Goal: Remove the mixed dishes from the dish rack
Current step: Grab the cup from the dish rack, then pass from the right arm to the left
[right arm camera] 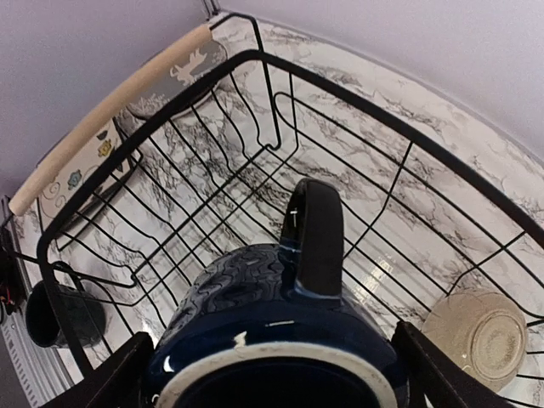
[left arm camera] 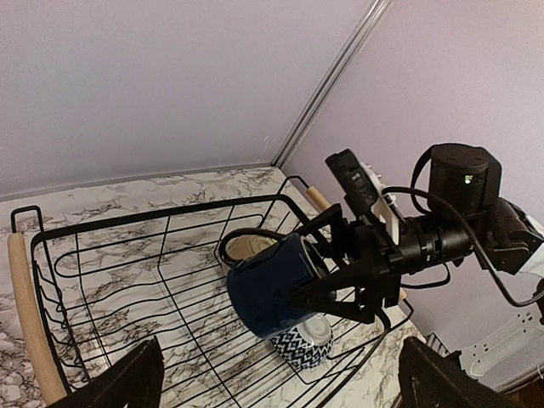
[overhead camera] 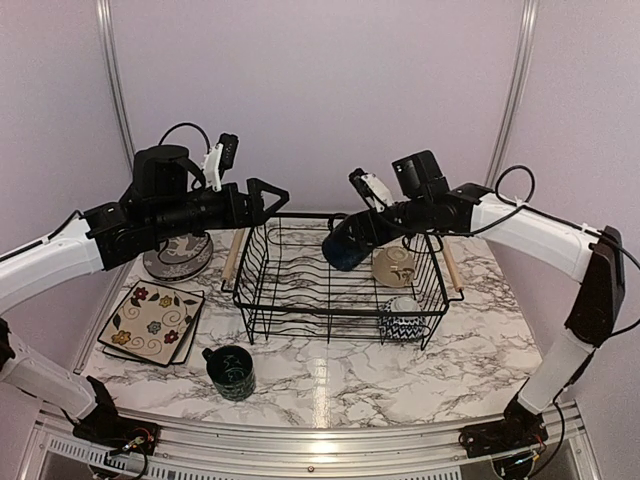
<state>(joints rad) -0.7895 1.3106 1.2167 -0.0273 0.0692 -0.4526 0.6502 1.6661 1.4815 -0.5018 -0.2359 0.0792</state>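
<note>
Dish rack (overhead camera: 300,280) at table centre. Stacked square floral plates (overhead camera: 152,322) and deer plate (overhead camera: 178,258) on the table left of it. Right gripper (overhead camera: 352,238) clamped on dark blue mug (overhead camera: 346,250), held above rack floor. 2nd mug (overhead camera: 231,371) on table, in front of rack. Beige bowl (overhead camera: 393,266) and chevron bowl (overhead camera: 402,320) inside rack, right end. Left gripper (overhead camera: 272,196) jaws apart, empty.

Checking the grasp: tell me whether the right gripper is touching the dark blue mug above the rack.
Touching. The left wrist view shows the right gripper clamped on both sides of the dark blue mug.
</note>
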